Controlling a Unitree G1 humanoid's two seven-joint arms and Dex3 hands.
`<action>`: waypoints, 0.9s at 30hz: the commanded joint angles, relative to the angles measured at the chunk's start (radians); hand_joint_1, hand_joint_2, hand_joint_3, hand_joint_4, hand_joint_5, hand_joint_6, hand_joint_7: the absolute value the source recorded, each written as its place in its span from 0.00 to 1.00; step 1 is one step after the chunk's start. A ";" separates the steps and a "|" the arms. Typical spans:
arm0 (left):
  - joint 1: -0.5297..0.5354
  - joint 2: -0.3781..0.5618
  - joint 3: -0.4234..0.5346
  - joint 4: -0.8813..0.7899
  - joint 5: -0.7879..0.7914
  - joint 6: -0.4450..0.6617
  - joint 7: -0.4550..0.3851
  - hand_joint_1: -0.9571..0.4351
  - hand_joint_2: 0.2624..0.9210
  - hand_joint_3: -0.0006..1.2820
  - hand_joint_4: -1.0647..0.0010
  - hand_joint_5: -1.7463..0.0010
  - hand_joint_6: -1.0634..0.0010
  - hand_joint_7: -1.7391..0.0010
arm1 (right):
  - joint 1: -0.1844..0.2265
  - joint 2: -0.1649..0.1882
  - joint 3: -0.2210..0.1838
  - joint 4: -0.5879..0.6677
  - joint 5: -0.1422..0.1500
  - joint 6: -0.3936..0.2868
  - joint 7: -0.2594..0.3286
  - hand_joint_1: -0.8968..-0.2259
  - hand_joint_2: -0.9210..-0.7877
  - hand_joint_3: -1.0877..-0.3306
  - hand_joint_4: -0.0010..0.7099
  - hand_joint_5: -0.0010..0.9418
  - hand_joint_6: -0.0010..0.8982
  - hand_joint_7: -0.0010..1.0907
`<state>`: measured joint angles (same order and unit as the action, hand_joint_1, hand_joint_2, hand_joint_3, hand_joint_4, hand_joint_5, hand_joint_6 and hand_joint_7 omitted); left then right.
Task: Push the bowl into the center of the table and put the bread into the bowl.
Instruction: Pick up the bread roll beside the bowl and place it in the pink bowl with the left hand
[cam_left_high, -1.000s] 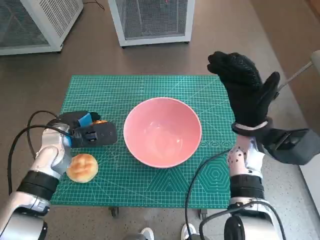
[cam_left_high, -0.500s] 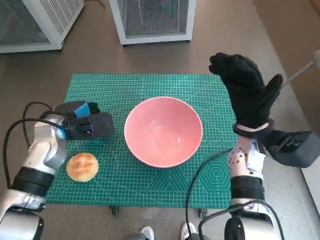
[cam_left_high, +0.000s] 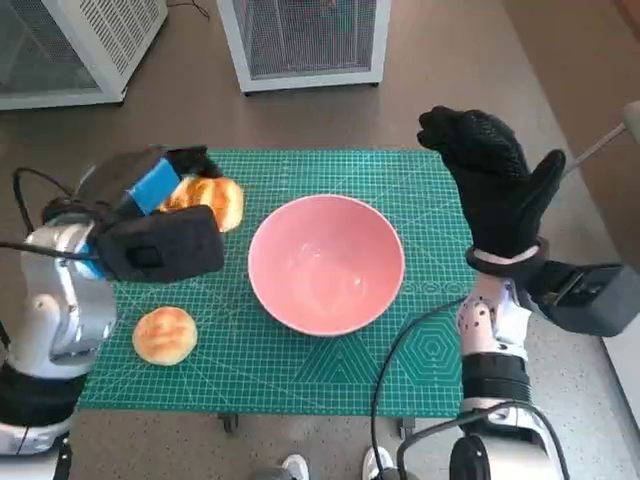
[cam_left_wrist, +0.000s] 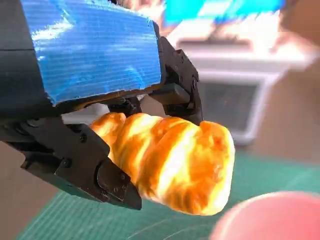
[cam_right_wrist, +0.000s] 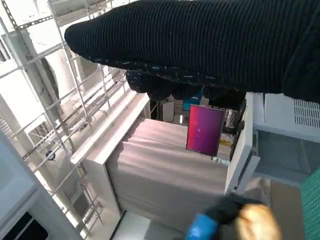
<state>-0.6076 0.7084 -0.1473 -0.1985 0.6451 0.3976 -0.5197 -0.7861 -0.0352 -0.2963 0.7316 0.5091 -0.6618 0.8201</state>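
A pink bowl (cam_left_high: 326, 262) stands near the middle of the green mat (cam_left_high: 300, 370). My left hand (cam_left_high: 165, 215) is raised over the mat's left side and grips a golden twisted bread (cam_left_high: 210, 199); in the left wrist view the bread (cam_left_wrist: 170, 161) sits between the black fingers (cam_left_wrist: 75, 165), with the bowl's rim (cam_left_wrist: 270, 220) just below. A round bun (cam_left_high: 164, 334) lies on the mat near the front left. My right hand (cam_left_high: 493, 180) is held up, fingers spread, above the mat's right edge, holding nothing.
Two white mesh cabinets (cam_left_high: 305, 38) stand on the floor beyond the table. A dark grey box (cam_left_high: 590, 296) is beside my right forearm. Black cables (cam_left_high: 395, 360) cross the mat's front right. The right wrist view shows the room's shelving and my left hand with the bread (cam_right_wrist: 255, 222).
My left hand has lifted the twisted bread off the mat and risen toward the camera. The round bun, the bowl and the right hand have stayed where they were.
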 joint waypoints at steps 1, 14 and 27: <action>0.003 -0.011 0.029 -0.149 -0.022 -0.042 0.005 0.69 0.97 0.02 0.27 0.38 0.34 0.38 | 0.020 0.002 0.003 0.013 0.010 0.018 0.020 0.56 0.00 0.76 0.47 0.00 0.55 0.01; -0.089 -0.088 -0.068 -0.169 -0.026 -0.082 -0.066 0.69 0.96 0.02 0.25 0.36 0.31 0.43 | 0.035 0.004 0.004 -0.011 0.012 0.030 0.016 0.56 0.00 0.77 0.46 0.00 0.54 0.00; -0.113 -0.144 -0.126 -0.070 -0.037 -0.059 -0.146 0.76 0.84 0.03 0.72 0.75 0.67 0.87 | 0.070 0.004 0.009 -0.060 0.008 0.044 0.001 0.55 0.00 0.80 0.47 0.00 0.55 0.01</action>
<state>-0.7043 0.5582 -0.2622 -0.2650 0.5977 0.2999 -0.6211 -0.7483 -0.0322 -0.2901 0.6781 0.5124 -0.6323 0.8285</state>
